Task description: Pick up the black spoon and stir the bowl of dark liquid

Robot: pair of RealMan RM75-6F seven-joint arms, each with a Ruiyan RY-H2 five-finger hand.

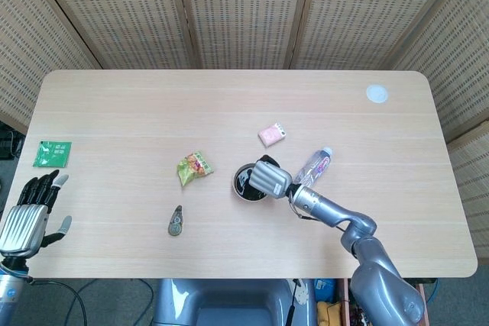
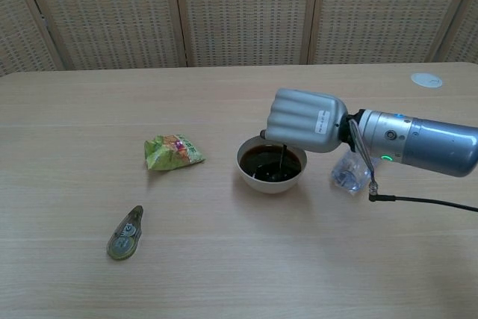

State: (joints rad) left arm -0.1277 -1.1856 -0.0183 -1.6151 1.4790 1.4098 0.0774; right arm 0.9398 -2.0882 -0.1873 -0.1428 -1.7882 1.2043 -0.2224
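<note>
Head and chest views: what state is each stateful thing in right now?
right hand: over the bowl, gripping the black spoon
black spoon: upright, tip in the liquid
bowl: upright, holding dark liquid
left hand: holding nothing
water bottle: lying on its side

**Eight Items, Two Hands at the Table**

One bowl of dark liquid (image 2: 271,166), one black spoon (image 2: 281,156), one green snack packet (image 2: 172,151), one pink packet (image 1: 273,134), one plastic bottle (image 1: 315,166), one green sachet (image 1: 52,153), one white disc (image 1: 377,94), one correction tape; two robot hands (image 2: 306,120) (image 1: 29,211).
</note>
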